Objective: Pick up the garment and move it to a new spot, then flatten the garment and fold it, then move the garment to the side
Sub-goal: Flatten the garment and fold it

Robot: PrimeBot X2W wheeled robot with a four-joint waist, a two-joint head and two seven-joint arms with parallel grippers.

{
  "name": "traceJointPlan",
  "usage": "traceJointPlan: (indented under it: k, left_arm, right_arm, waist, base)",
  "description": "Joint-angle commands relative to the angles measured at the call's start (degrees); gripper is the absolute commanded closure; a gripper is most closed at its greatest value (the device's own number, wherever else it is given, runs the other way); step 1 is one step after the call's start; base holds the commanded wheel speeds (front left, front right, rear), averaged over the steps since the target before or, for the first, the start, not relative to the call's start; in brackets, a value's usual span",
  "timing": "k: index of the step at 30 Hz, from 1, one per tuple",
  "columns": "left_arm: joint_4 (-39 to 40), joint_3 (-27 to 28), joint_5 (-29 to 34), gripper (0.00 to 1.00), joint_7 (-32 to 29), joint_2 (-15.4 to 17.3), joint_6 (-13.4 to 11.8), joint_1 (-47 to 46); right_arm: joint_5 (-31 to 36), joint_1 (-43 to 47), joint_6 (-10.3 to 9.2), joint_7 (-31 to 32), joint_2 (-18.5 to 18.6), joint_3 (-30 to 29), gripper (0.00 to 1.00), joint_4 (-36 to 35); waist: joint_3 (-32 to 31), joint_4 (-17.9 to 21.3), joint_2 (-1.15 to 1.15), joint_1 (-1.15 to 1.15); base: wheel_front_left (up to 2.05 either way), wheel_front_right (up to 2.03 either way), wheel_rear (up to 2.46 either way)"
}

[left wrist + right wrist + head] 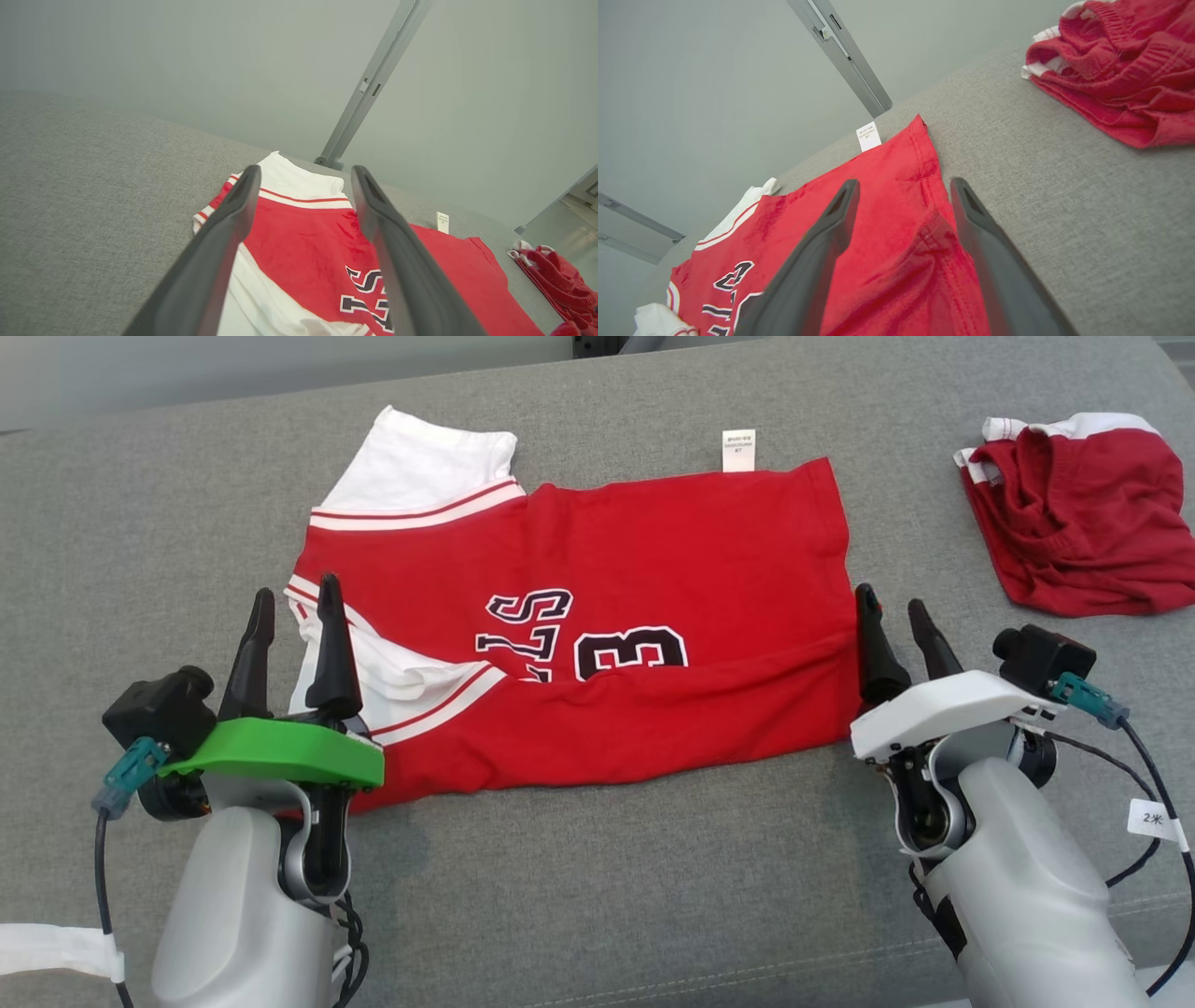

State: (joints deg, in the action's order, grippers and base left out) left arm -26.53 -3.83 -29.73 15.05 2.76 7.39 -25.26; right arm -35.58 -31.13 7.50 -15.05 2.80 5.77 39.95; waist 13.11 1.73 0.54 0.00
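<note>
My left forearm [238,905] and right forearm [1036,887] reach forward low over the grey couch [140,523], flanking the folded red garment [653,551] lying flat there. Left jaws and right jaws gape wide at its ends, released, holding nothing.

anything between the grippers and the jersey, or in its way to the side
Nothing visible lies between the left gripper or right gripper and the red jersey; both are open at its ends. Crumpled red shorts occupy the grey surface to its right; its left looks free.
</note>
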Motion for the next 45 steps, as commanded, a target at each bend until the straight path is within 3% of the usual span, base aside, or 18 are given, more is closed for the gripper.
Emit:
traceJointPlan:
  k: [1, 7, 12, 21, 31, 33, 34, 35, 36, 45]
  left_arm:
    - [0.6, 0.1, -0.5, 0.00, 0.1, 0.3, 0.1, 0.9]
    - [2.3, 1.9, -0.9, 0.00, 0.1, 0.3, 0.1, 6.1]
    - [-0.9, 3.3, -1.4, 0.00, 0.1, 0.3, 0.1, 11.5]
    - [-9.7, 4.1, -7.7, 0.00, -3.3, 0.4, 0.1, 14.3]
    - [-13.1, 3.8, -13.3, 0.01, -5.6, 0.3, 0.1, 11.9]
    - [-13.8, 3.6, -14.1, 0.55, -5.6, 0.4, 0.1, 11.4]
    - [-14.1, 3.5, -14.5, 0.69, -5.5, 0.5, 0.1, 11.1]
    - [-14.2, 3.4, -14.7, 0.93, -5.1, 0.6, 0.1, 10.9]
    - [-14.3, 3.2, -15.0, 1.00, -4.7, 0.8, 0.1, 10.6]
    - [-7.8, -0.7, -14.8, 1.00, -0.8, 2.4, 0.1, 11.0]
  right_arm:
    - [0.6, 0.0, -0.04, -0.2, 0.2, -0.4, 0.00, -1.2]
    - [7.8, 4.7, -0.04, -0.2, 0.2, -3.4, 0.00, -8.1]
    - [11.8, 10.7, -0.04, -0.2, 0.2, -6.9, 0.00, -14.0]
    - [10.7, 19.1, -0.04, -0.2, 0.2, -8.3, 0.00, -19.4]
    - [10.1, 19.6, -0.04, -0.2, 0.2, -7.3, 0.00, -20.2]
    - [10.1, 19.4, -0.04, -0.2, 0.2, -7.1, 0.00, -20.2]
    - [10.1, 19.3, -0.04, -0.2, 0.2, -7.0, 0.00, -20.2]
    - [10.1, 19.3, -0.04, -0.2, 0.2, -6.9, 0.00, -20.1]
    - [10.2, 19.4, -0.04, -0.2, 0.2, -6.7, 0.00, -19.8]
    - [5.7, 14.2, -0.04, -0.1, 0.2, -1.5, 0.00, -3.7]
  waist:
    - [-0.3, 0.0, -0.54, 0.00]
    - [-2.1, 0.0, -0.54, 0.00]
    - [-3.7, 0.0, -0.54, 0.00]
    - [-4.8, 1.0, -0.54, 0.00]
    - [-4.0, 3.0, -0.54, 0.00]
    - [-3.9, 3.3, -0.54, 0.00]
    - [-3.8, 3.4, -0.54, 0.00]
    - [-3.8, 3.5, -0.54, 0.00]
    - [-3.7, 3.5, -0.54, 0.00]
    - [-3.4, 1.7, -0.54, 0.00]
  base:
    - [0.00, 0.00, 0.00]
    - [0.00, 0.00, 0.00]
    - [0.00, 0.00, 0.00]
    - [0.00, 0.00, 0.00]
    - [0.00, 0.00, 0.00]
    - [0.00, 0.00, 0.00]
    - [0.00, 0.00, 0.00]
    - [0.00, 0.00, 0.00]
    - [0.00, 0.00, 0.00]
    - [0.00, 0.00, 0.00]
